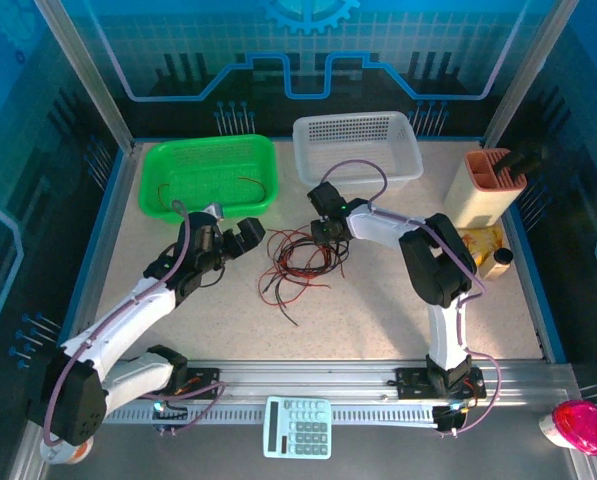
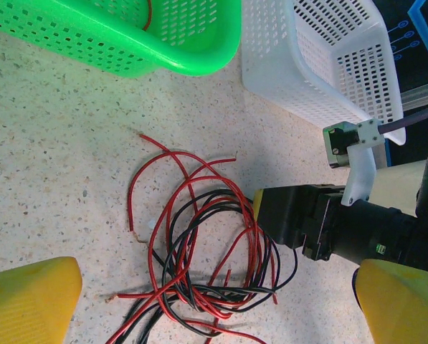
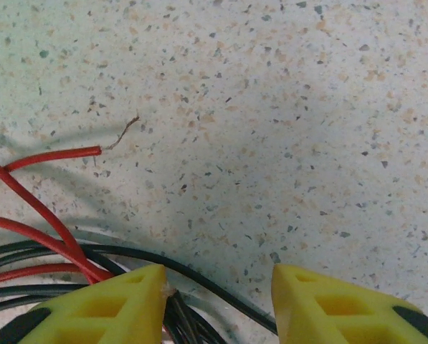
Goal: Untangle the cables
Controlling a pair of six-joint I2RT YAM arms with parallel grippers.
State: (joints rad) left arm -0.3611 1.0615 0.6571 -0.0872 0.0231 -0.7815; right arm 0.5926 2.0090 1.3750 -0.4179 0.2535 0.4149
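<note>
Yellow fingers [image 3: 106, 308] straddle the cables [image 3: 77, 258] at the tangle's edge.
Our right claw [image 3: 217, 283] sits low on the table [image 3: 271, 107], partly open, with black strands passing between its fingers and nothing pinched. We should close on one strand only, then draw it slowly clear of the heap. Our left claw [image 2: 217, 301] hangs wide open above the red-and-black tangle, near the green basket [image 2: 92, 39], ready to pin the rest.

Left pincer [image 1: 240, 238] spread wide, arm stretched forward; right pincer [image 1: 324, 232] pointing down, fingers partly apart, arm folded leftward.
</note>
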